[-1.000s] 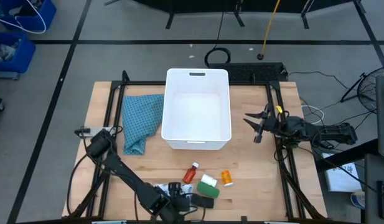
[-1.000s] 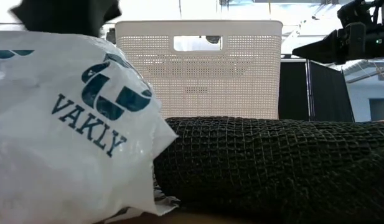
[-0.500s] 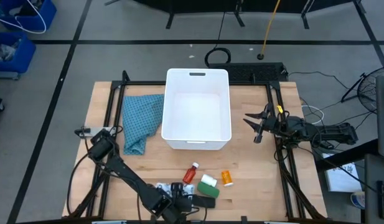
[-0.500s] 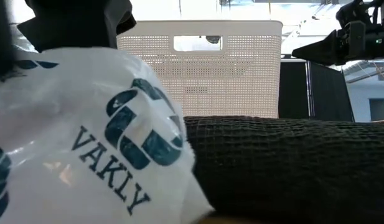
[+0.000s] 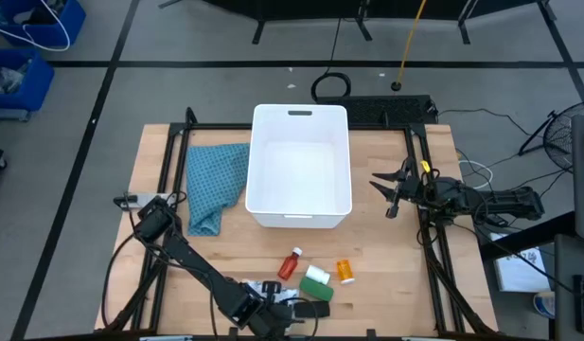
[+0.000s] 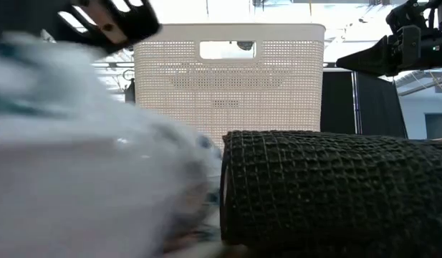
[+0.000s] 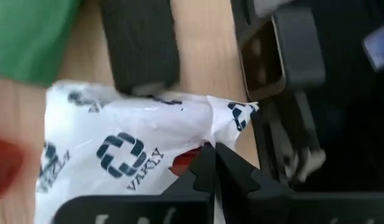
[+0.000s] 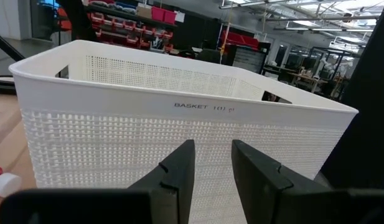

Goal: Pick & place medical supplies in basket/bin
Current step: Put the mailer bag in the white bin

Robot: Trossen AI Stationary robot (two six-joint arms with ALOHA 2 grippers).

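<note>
Left gripper point(image 5: 277, 305) is working low at the bottom centre of the high view, its fingers point(image 7: 207, 171) pinching the white packet point(image 7: 126, 155) just beside the black bar point(image 5: 313, 309) and green block point(image 5: 316, 281). Nearby are lying the red bottle point(image 5: 291, 264) and orange bottle point(image 5: 345, 271). Right gripper point(image 5: 388, 192) is waiting, jaws parted, right of the white basket point(image 5: 300, 122).

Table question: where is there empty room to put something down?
Bare wood lies on the table between the white basket and the right gripper. It is crowded near the front edge, where the bottles and the left gripper with its packet sit.
</note>
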